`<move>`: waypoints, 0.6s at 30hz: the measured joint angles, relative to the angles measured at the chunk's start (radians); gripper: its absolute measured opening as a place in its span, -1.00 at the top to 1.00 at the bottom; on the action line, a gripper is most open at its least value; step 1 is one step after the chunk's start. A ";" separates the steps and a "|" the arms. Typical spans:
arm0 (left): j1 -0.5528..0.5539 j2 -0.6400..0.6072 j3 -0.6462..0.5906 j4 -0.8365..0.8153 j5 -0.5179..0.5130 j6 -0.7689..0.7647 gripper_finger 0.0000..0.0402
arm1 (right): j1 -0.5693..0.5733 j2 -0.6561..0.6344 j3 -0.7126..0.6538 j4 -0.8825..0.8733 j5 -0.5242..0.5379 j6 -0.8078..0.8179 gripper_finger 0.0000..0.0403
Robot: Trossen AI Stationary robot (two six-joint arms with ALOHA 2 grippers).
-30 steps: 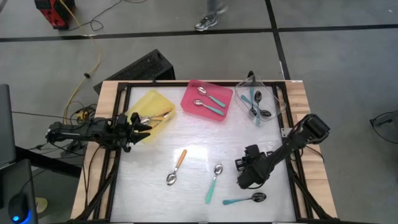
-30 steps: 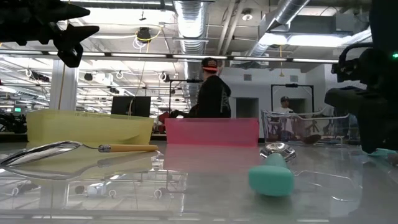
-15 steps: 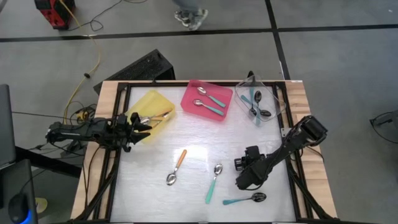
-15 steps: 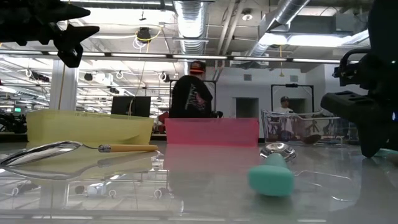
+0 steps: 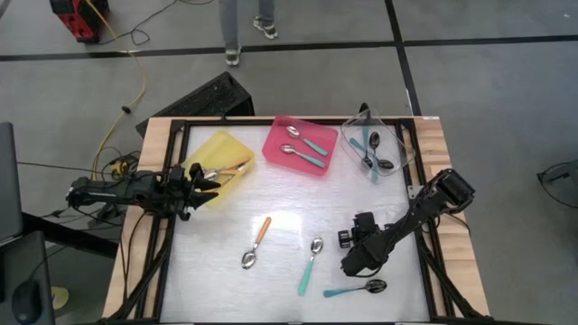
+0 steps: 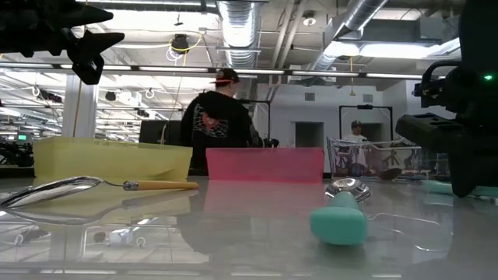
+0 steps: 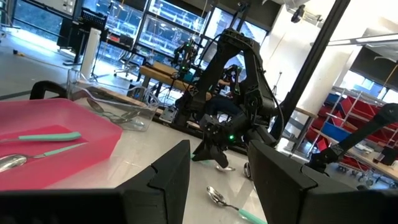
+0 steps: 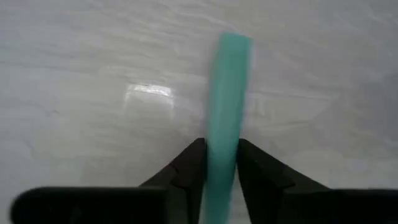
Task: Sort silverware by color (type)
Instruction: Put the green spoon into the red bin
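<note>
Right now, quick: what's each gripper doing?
Left gripper: fingers open, empty, over the yellow tray.
Right gripper: fingers closed on the teal handle of a spoon.

Both arms, the left arm (image 5: pixel 117 191) and the right arm (image 5: pixel 424 213), are matte black and built of blocky jointed segments, each ending in two dark wedge-shaped fingers (image 7: pixel 165 177), and a small green light glows on the right one.

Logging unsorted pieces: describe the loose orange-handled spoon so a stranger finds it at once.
On the white tabletop, below the yellow tray in the high view, three spoons lie loose. It is the leftmost spoon: orange handle, whereas both neighbours have teal handles.
</note>
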 joint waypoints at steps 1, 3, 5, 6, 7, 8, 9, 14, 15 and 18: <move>0.000 0.000 0.000 0.000 0.000 0.000 0.26 | 0.000 0.000 0.000 0.002 0.001 -0.003 0.46; 0.000 0.000 0.000 0.000 0.000 0.000 0.26 | 0.000 0.000 0.000 0.001 0.001 -0.009 0.55; 0.000 0.000 0.000 0.000 0.000 0.000 0.26 | 0.000 0.000 0.000 0.001 0.001 -0.011 0.59; 0.000 0.000 0.000 0.000 0.000 0.000 0.26 | 0.000 0.000 0.000 0.001 0.000 -0.011 0.59; 0.000 0.000 0.000 0.000 0.000 0.000 0.26 | 0.000 0.000 0.000 0.001 0.000 -0.011 0.59; 0.000 0.000 0.000 0.000 0.000 0.000 0.26 | 0.000 0.000 0.000 0.001 0.000 -0.012 0.59; 0.000 0.000 0.000 0.000 0.000 -0.001 0.26 | 0.000 0.001 -0.001 0.001 0.000 -0.012 0.58; 0.000 0.000 0.000 0.000 0.000 -0.001 0.26 | 0.000 0.002 0.001 0.002 0.010 -0.015 0.55; 0.000 0.000 0.000 0.000 0.000 -0.001 0.26 | 0.000 0.003 0.005 0.001 0.013 -0.017 0.55; 0.000 0.000 0.000 0.000 0.000 -0.001 0.26 | -0.003 0.004 0.024 -0.008 0.025 -0.061 0.55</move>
